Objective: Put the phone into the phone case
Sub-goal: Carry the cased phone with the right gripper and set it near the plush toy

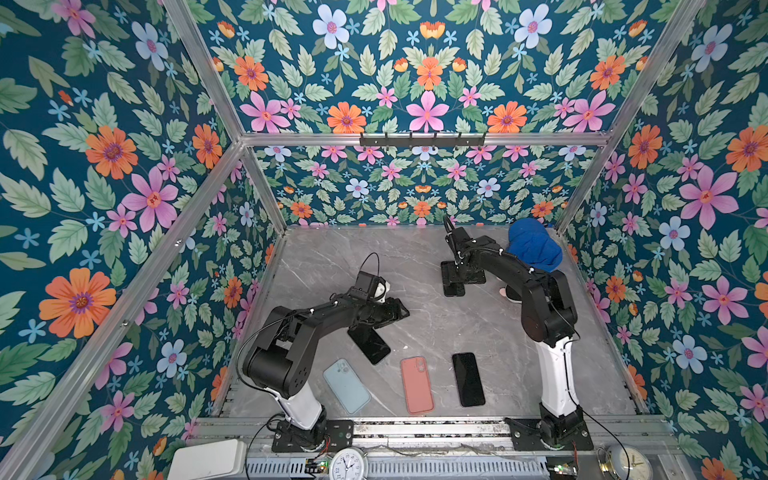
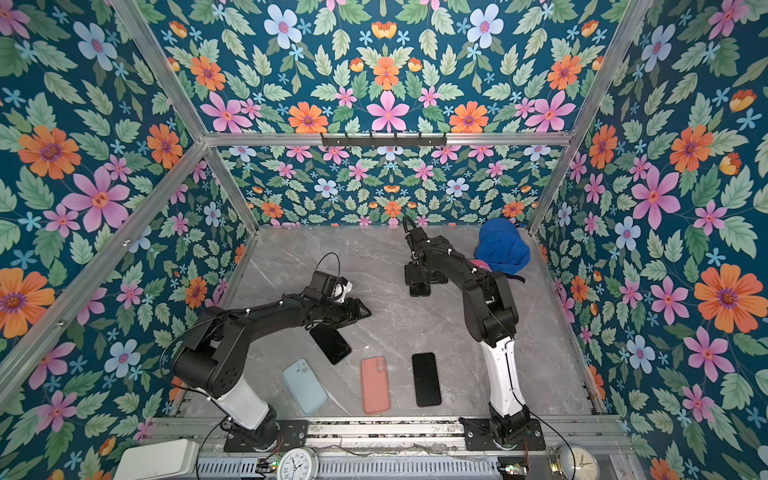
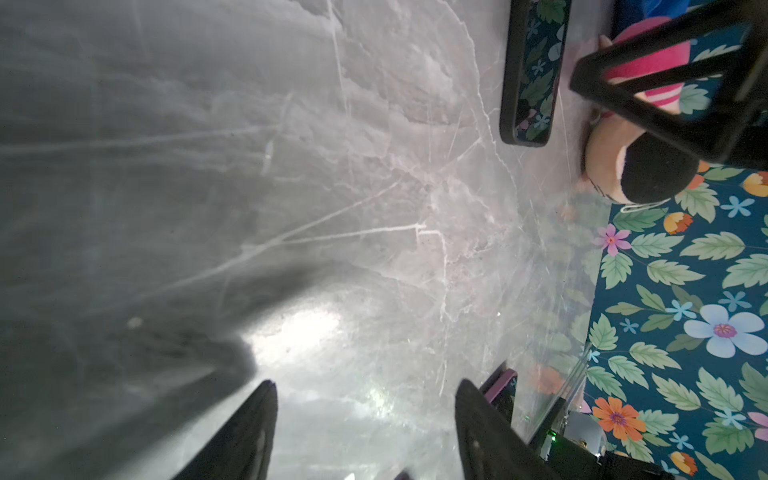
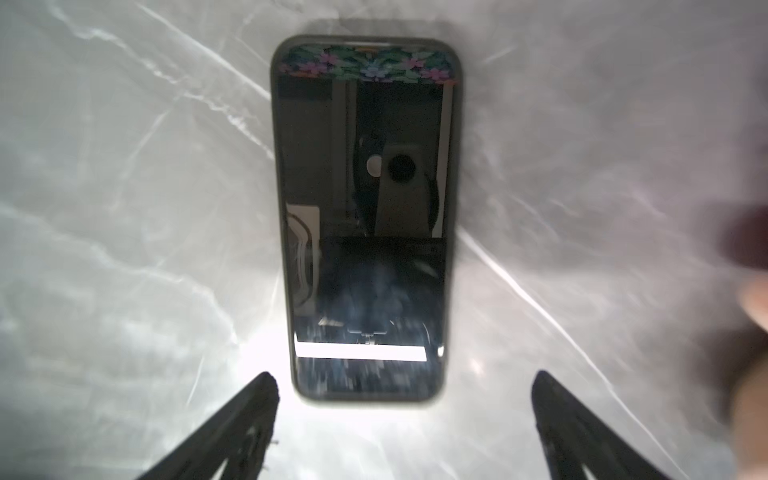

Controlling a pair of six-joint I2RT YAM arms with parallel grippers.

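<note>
Toward the back of the tabletop (image 1: 432, 328), a dark phone case (image 4: 277, 166) holds a phone (image 4: 365, 199) with its screen up. It lies just ahead of the jaws of the right arm (image 1: 513, 270), which stand wide apart and grip nothing. Nearer the front lie two more cases, a light blue case (image 1: 346, 386) and a salmon case (image 1: 417, 390), and I cannot tell if they are filled. With them are two uncased phones: a bare black phone (image 1: 468, 379) and a second black phone (image 1: 374, 351), partly beneath the left arm (image 1: 328, 309), whose jaws are likewise apart over bare marble.
</note>
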